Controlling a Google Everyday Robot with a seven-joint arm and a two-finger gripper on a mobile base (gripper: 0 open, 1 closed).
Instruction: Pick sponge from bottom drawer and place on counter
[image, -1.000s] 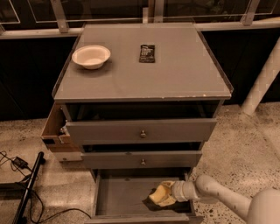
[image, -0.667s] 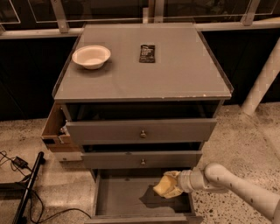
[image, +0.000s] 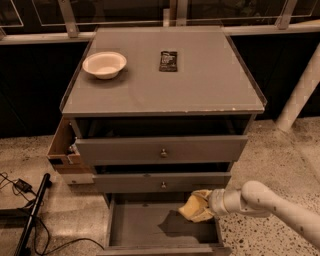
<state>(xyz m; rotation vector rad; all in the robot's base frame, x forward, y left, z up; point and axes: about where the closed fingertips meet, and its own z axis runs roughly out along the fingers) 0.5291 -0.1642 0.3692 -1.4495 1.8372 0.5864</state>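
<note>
Your hand hangs over the bottom drawer, right side; on the worktop, bowl left of packet

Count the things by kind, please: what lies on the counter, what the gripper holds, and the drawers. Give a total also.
bowl: 1, on the counter
dark packet: 1, on the counter
sponge: 1, held by the gripper above the bottom drawer
Drawers: 3 (top drawer, middle drawer, bottom drawer)
Total: 6
</note>
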